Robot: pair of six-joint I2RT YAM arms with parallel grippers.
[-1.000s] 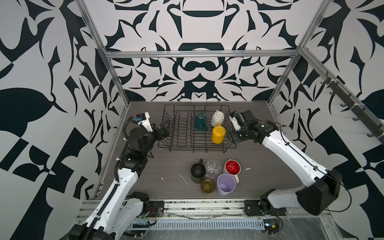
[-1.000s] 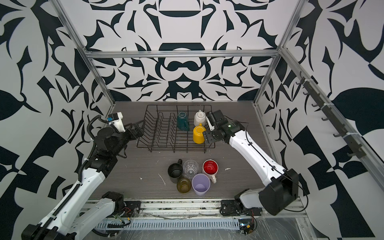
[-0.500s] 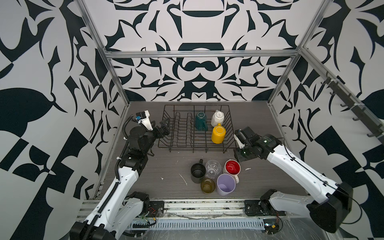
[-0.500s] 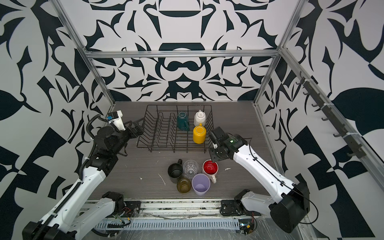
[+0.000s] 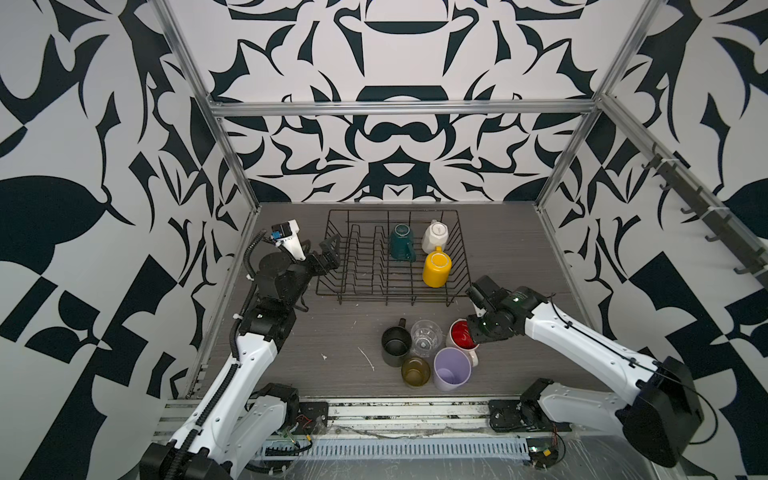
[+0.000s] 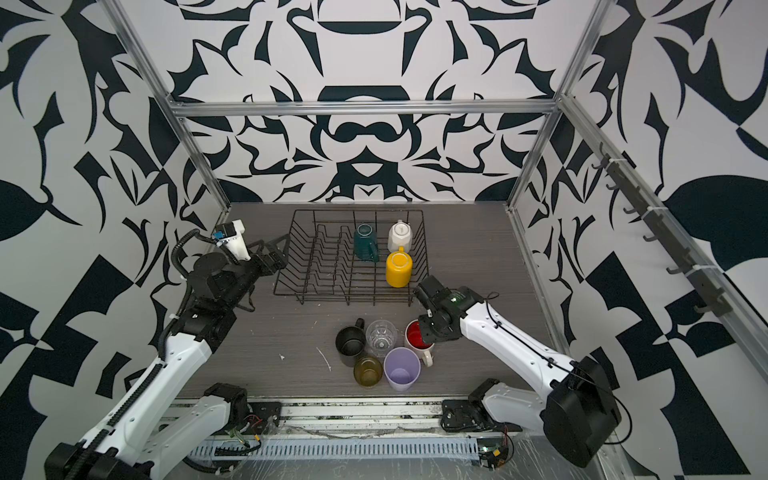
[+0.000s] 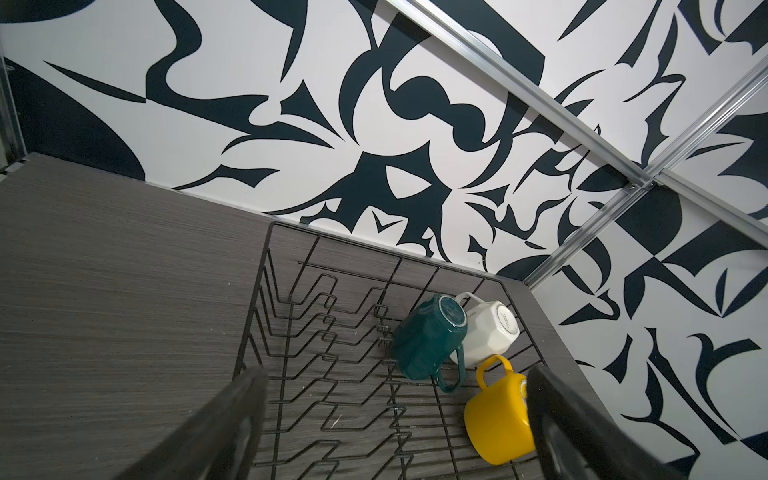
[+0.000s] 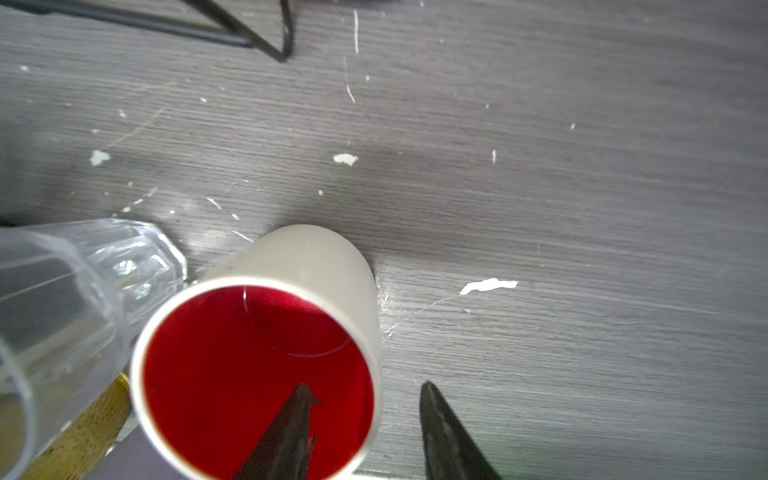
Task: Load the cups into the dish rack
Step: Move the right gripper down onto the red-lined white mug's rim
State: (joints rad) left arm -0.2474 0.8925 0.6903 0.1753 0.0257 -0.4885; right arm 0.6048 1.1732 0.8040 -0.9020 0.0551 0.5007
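Right gripper (image 8: 365, 385) astride the red-lined mug (image 8: 232, 353), one finger inside, one outside, jaws narrow, gaps both sides of the wall, fingertips hidden under the wrist in both top views, mug upright on the table (image 8: 540, 166) near the dish rack (image 5: 361, 291), left gripper (image 7: 395, 372) spread wide beside the rack.

Right wrist view: the red-lined white mug (image 8: 257, 353) stood upright on the grey wood-grain table (image 8: 561, 187), its red inside facing the camera. The right gripper (image 8: 365, 386) straddled the mug's wall. One dark finger (image 8: 291, 432) reached inside the mug and the other sat outside, with a visible gap between it and the wall; jaws apart. The clear glass (image 8: 70, 291) stood close against the mug on the side away from the outer finger; contact not certain. The amber glass (image 8: 91, 432) and an edge of the lilac tumbler (image 8: 124, 461) showed just beside the mug, next to the clear glass. A corner of the dish rack (image 8: 257, 37) lay well apart from the mug. White flecks (image 8: 488, 286) dotted the table around the mug
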